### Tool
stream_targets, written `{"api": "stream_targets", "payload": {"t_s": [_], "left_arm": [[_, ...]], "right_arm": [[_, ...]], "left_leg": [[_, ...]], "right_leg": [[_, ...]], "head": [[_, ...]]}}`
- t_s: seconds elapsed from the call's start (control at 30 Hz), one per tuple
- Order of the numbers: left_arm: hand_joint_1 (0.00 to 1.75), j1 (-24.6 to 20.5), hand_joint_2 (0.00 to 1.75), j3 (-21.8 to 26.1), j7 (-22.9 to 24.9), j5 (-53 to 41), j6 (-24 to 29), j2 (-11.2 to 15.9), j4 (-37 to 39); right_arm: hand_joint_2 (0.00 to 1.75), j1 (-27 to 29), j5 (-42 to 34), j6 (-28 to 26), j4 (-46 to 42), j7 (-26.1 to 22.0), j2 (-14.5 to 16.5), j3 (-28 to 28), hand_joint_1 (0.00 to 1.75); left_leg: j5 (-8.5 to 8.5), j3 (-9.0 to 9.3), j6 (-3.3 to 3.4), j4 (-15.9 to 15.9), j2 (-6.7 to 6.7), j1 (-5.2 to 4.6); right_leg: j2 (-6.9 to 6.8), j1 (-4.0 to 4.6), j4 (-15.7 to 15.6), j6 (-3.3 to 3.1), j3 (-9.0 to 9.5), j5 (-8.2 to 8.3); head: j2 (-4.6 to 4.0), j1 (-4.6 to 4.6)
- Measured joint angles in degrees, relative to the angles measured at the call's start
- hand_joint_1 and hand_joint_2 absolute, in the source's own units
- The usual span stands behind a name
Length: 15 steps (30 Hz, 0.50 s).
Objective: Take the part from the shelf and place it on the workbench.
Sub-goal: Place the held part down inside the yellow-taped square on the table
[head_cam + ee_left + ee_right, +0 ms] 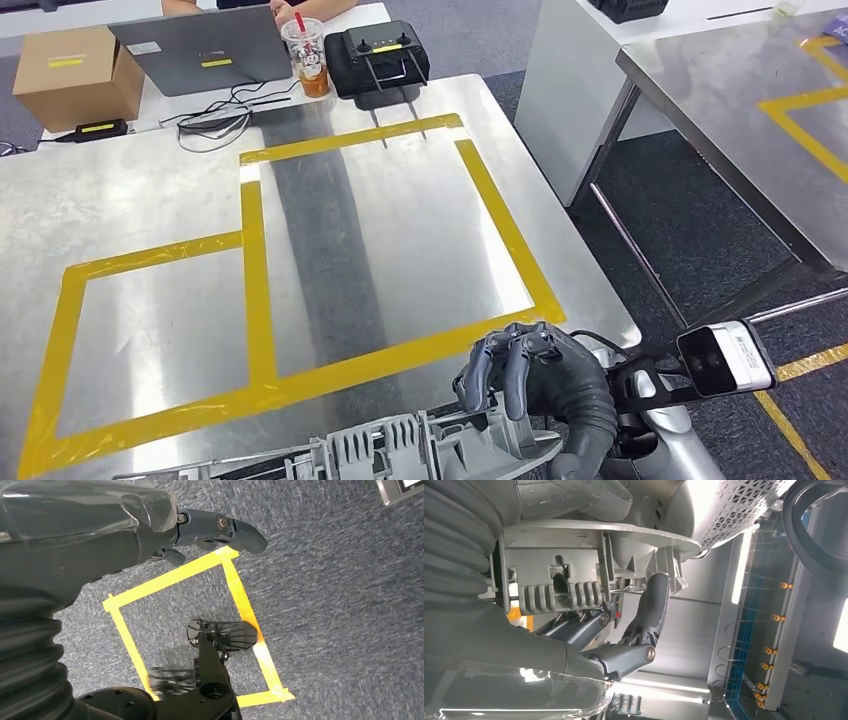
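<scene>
The robot's right hand [535, 385] grips the grey part [420, 450] at the near edge of the workbench [150, 200], the yellow-taped area just ahead; pickup appears done, set-down remains, while the left hand [150, 535] hangs empty, fingers apart.

This looks like a robotics lab or test workshop. A steel-topped surface [400, 230] is marked out with rectangles of yellow tape [255, 260], and more yellow tape [240, 595] frames a square on the grey carpet floor [340, 605]. Behind the surface stands a white desk [180, 105] with an open laptop [200, 50], a cardboard box [75, 75], a drink cup with a straw [307, 55], loose cables [215, 120] and a black handheld remote controller [378, 60], while a second taped steel bench [760, 110] stands off to the right.
</scene>
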Motion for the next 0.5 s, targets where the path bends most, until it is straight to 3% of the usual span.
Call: {"api": "stream_targets", "payload": {"t_s": [0.03,0.07,0.1,0.13,0.17,0.2,0.23,0.27,0.3,0.37,0.5], "left_arm": [[0.0,0.07,1.75,-0.01,-0.01,0.01,-0.01,-0.03,0.02],[0.0,0.09,1.75,-0.01,-0.02,0.01,-0.02,-0.06,0.03],[0.0,0.09,1.75,-0.01,-0.05,0.02,-0.04,-0.09,0.03],[0.0,0.14,1.75,-0.01,-0.1,0.04,-0.12,-0.18,0.07],[0.0,0.16,1.75,-0.01,-0.16,0.14,-0.25,-0.3,0.13],[0.0,0.18,1.75,0.02,-0.21,0.39,-0.45,-0.42,0.2],[0.0,0.21,1.75,0.09,-0.28,0.75,-0.78,-0.54,0.26],[0.0,0.14,1.75,0.21,-0.39,1.2,-1.2,-0.61,0.29],[0.0,0.06,1.75,0.39,-0.5,1.66,-1.65,-0.63,0.29],[0.0,0.04,1.75,0.77,-0.81,2.27,-2.38,-0.77,0.28],[0.0,0.12,1.75,1.11,-1.09,2.54,-2.76,-1.01,0.27]], "right_arm": [[1.75,0.01,0.04,0.0,0.02,-0.01,-0.07,0.0,1.75],[1.75,0.01,0.08,-0.01,0.02,-0.03,-0.13,0.0,1.75],[1.75,0.02,0.1,-0.03,0.02,-0.05,-0.16,0.02,1.75],[1.75,0.02,0.1,-0.08,0.06,-0.09,-0.21,0.04,1.75],[1.75,0.1,0.06,-0.2,0.12,-0.14,-0.25,0.07,1.75],[1.75,0.2,0.03,-0.35,0.19,-0.18,-0.3,0.13,1.75],[1.75,0.27,0.01,-0.53,0.22,-0.19,-0.34,0.17,1.75],[1.75,0.27,0.02,-0.75,0.19,-0.17,-0.32,0.2,1.75],[1.75,0.19,0.09,-0.94,0.07,-0.1,-0.22,0.22,1.75],[1.75,0.02,0.26,-1.23,-0.35,0.04,0.15,0.2,1.75],[1.75,0.14,0.62,-1.38,-0.89,0.45,0.8,0.2,1.75]], "left_leg": [[-0.94,1.34,0.02,-0.07,-0.21,-0.08],[-1.9,2.69,0.0,-0.1,-0.44,-0.15],[-2.87,3.98,-0.03,-0.1,-0.65,-0.25],[-3.9,4.99,-0.08,-0.13,-0.84,-0.32],[-4.93,5.98,-0.22,0.06,-1.04,-0.42],[-5.96,6.73,-0.47,0.27,-1.2,-0.53],[-6.83,7.38,-0.79,0.59,-1.34,-0.58],[-7.4,7.93,-1.1,1.11,-1.45,-0.65],[-7.75,8.05,-1.34,1.67,-1.44,-0.69],[-8.44,6.97,-1.85,4.42,-0.66,-0.58],[-15.28,0.28,-3.49,15.77,0.79,0.72]], "right_leg": [[0.0,0.05,-0.57,-0.28,-1.85,-2.49],[0.0,0.07,-2.26,-0.17,-3.29,-3.93],[-0.01,0.07,-4.85,0.4,-4.45,-3.28],[-0.04,0.14,-8.13,1.41,-5.32,0.12],[-0.06,0.25,-11.54,2.36,-5.98,5.41],[-0.11,0.47,-14.12,2.69,-6.07,10.97],[-0.12,0.68,-15.67,2.32,-5.88,15.39],[-0.12,0.83,-16.26,1.4,-5.46,17.58],[-0.14,0.75,-16.27,0.41,-4.8,18.15],[-0.14,0.42,-16.49,-0.65,-3.99,17.82],[-0.21,0.24,-16.65,-1.4,-3.66,17.3]], "head": [[0.0,0.01],[0.0,0.03],[0.0,0.05],[-0.01,0.08],[-0.01,-0.04],[-0.01,-0.06],[-0.01,-0.08],[-0.01,-0.13],[-0.01,-0.04],[0.0,-0.13],[0.0,-0.23]]}}
